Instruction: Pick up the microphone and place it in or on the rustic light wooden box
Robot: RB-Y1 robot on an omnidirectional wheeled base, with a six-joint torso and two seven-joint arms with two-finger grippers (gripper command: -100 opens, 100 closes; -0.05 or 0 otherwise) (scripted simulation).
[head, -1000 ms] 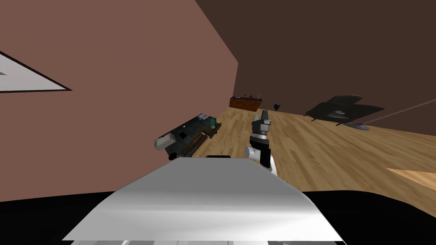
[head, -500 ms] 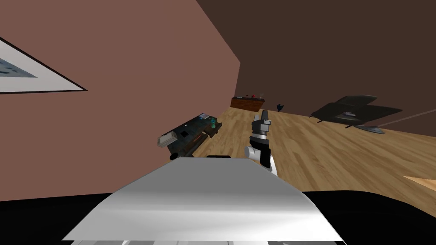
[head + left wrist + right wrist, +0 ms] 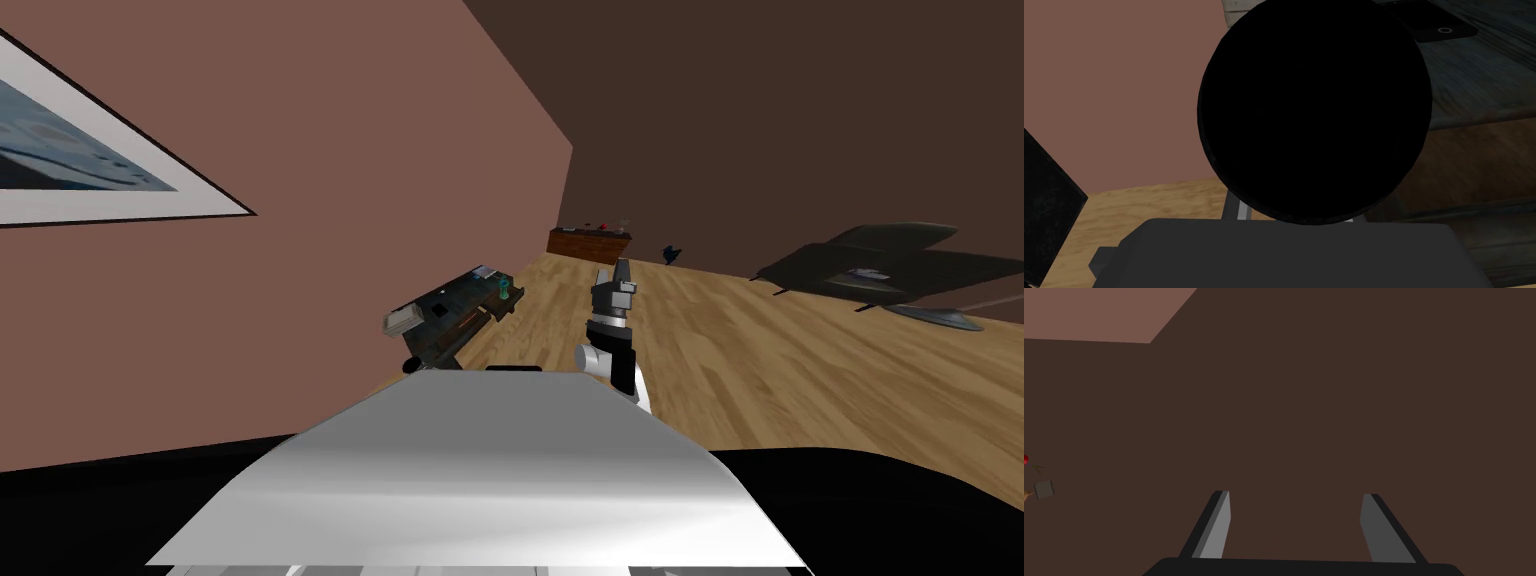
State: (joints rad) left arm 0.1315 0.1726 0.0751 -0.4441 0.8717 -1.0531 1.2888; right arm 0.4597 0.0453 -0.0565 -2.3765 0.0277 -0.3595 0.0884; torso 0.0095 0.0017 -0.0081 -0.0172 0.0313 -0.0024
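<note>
My left end effector [image 3: 1298,219] is closed on the black microphone [image 3: 1314,110], held near the bench [image 3: 1474,75] so it can go to the light box [image 3: 401,320]; my right end effector [image 3: 1294,528] stands open and empty.

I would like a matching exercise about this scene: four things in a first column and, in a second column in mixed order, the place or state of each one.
Things:
1. microphone
2. right gripper
3. light box
4. reddish-brown cabinet

Places or states:
A. open, holding nothing
B. against the far wall
C. on the near end of the dark table
D. black and round, between the fingers of the left gripper

Pairs: 1-D, 2-A, 3-C, 4-B.
</note>
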